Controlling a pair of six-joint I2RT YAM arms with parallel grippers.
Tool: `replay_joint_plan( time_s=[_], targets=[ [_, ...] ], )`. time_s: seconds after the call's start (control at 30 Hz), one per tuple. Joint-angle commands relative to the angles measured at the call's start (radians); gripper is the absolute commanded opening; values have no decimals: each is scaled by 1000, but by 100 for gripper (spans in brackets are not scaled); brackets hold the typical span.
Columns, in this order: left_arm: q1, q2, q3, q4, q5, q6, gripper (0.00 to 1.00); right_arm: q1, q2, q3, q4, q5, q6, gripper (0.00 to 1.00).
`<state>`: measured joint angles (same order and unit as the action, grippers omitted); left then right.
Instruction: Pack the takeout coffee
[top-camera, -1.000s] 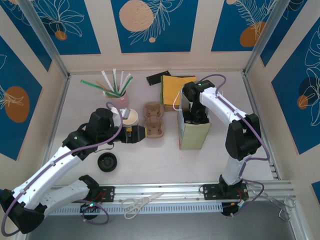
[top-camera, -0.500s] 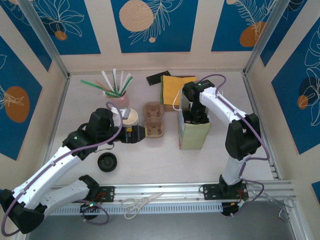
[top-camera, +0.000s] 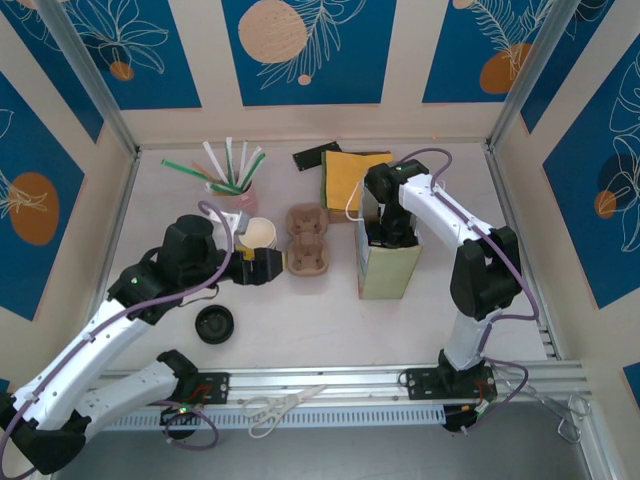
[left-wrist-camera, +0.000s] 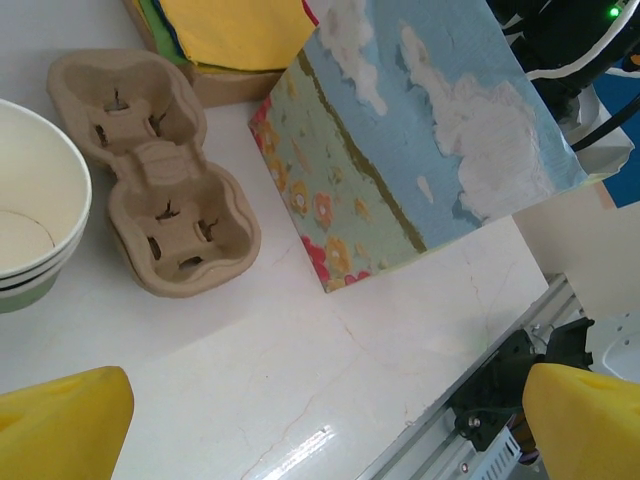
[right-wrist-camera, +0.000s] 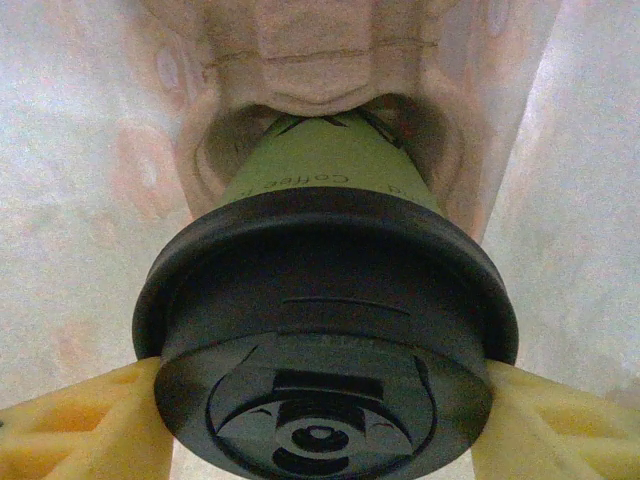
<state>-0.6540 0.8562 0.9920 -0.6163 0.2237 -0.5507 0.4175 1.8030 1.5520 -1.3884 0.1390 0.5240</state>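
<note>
We see the right end effector (right-wrist-camera: 320, 395) down inside the open paper bag (top-camera: 388, 262), which stands upright right of centre on the worktop (top-camera: 330, 320). Its yellow fingers (right-wrist-camera: 75, 420) press on opposite sides of the black lid of the takeout coffee (right-wrist-camera: 325, 300), so it is holding the cup. The cup is upright, its green base seated in a moulded pulp pocket (right-wrist-camera: 320, 90) at the bottom of the bag.

The left end effector (left-wrist-camera: 325, 405) hovers above the worktop with its jaws spread wide and nothing between them. Just beyond it stands a lidless cup (left-wrist-camera: 30, 210), close beside the pulp cup carrier (left-wrist-camera: 160, 190), which is empty. A loose black lid (top-camera: 215, 324) lies nearer to us on the worktop.
</note>
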Motion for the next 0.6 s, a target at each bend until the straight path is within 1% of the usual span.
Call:
replay_joint_plan(
  time_s=[0.0,0.57],
  targets=[
    [-4,-11,28,-37,-20,26,100,-3,68,-37,91,15,-7,66],
    [-4,-36,31,-66,-20,19,100,-3,57,-35,86,17,-8,66]
  ],
)
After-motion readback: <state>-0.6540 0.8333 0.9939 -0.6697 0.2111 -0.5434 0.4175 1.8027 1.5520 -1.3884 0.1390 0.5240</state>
